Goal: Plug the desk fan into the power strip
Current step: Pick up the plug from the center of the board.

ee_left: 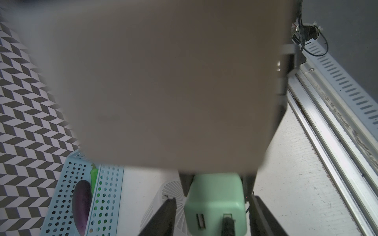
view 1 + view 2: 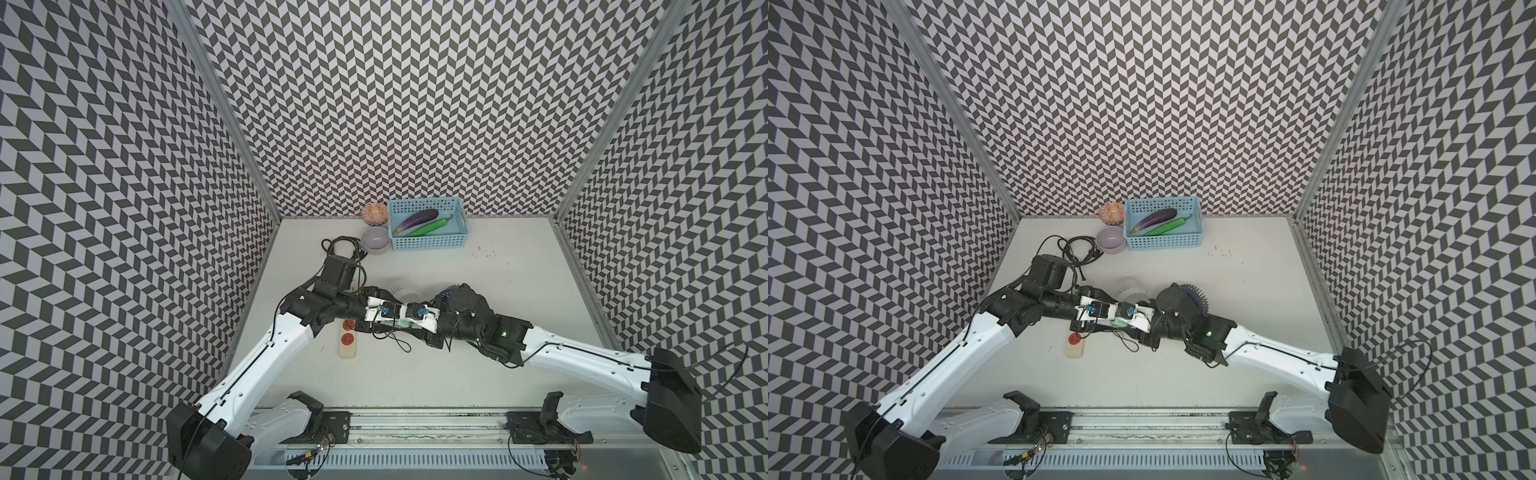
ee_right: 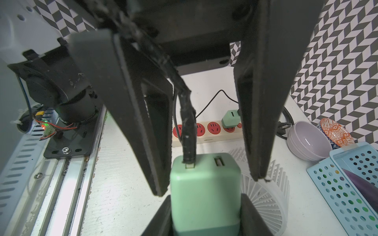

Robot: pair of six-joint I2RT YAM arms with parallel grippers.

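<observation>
A mint-green USB adapter (image 3: 204,190) hangs above the table with a black cord (image 3: 188,139) plugged into one of its ports. My right gripper (image 3: 205,220) is shut on it. My left gripper (image 1: 213,220) faces it from the other side, open, its fingers (image 3: 143,122) straddling the adapter with gaps showing. In both top views the two grippers (image 2: 402,323) (image 2: 1121,321) meet tip to tip at mid-table. The white desk fan (image 2: 402,291) (image 3: 263,196) lies just behind them. The cream power strip (image 2: 348,345) (image 3: 206,132) lies to the left, with another green adapter (image 3: 230,120) in its end socket.
A blue basket (image 2: 428,245) with an eggplant and a green pepper stands at the back wall, beside a lilac bowl (image 2: 376,241) and an orange patterned bowl (image 2: 375,212). Coiled black cord (image 2: 340,245) lies at the back left. A dark blue finned thing (image 2: 1196,297) sits behind my right wrist.
</observation>
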